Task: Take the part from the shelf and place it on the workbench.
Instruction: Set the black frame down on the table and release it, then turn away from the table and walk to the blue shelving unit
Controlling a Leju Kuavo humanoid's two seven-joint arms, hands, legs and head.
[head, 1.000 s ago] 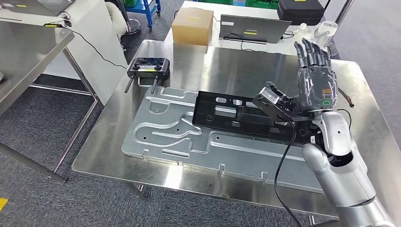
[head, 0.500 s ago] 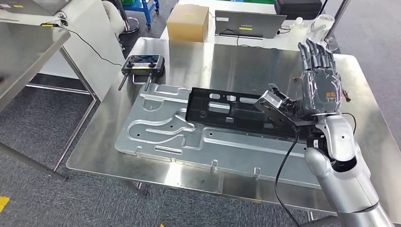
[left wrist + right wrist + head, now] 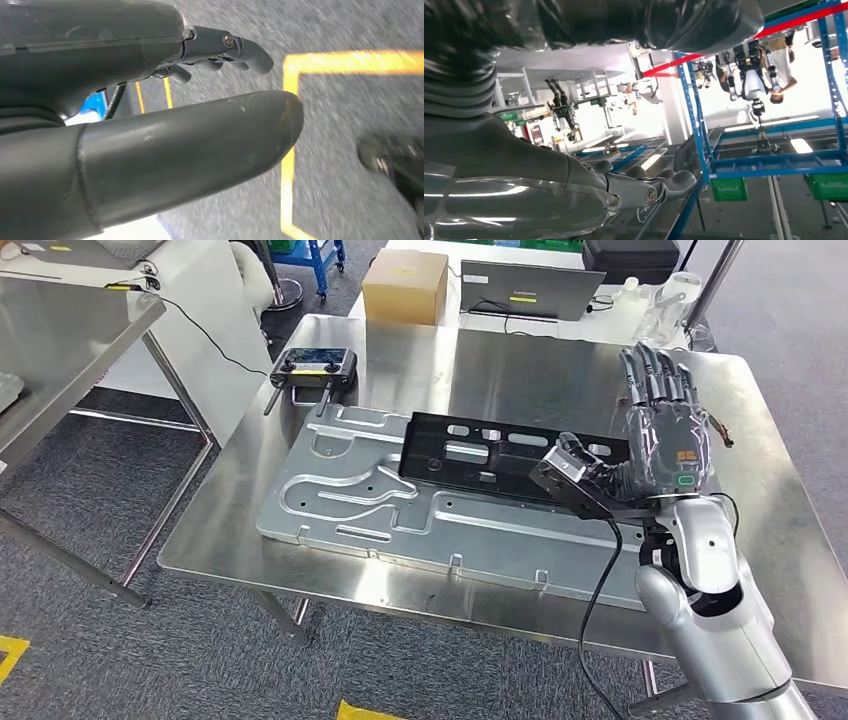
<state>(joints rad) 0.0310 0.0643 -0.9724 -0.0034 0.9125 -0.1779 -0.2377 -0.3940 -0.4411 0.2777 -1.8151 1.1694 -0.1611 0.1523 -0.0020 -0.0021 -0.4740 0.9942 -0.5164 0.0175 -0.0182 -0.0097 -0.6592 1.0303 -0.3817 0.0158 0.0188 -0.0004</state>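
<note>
right hand (image 3: 668, 430) is being held open and raised, fingers spread, nothing gripped | left hand (image 3: 150, 115) is being hung over grey floor, fingers loosely extended, nothing held | black part (image 3: 490, 457) is being supported on silver plate (image 3: 350, 500), on workbench (image 3: 520, 370), left of right hand | controller (image 3: 313, 367) is lying far left

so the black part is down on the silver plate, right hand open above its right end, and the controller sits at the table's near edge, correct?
Not quite: the head view shows the controller at the table's far-left edge. The black part, silver plate and open right hand are as you say.
</note>
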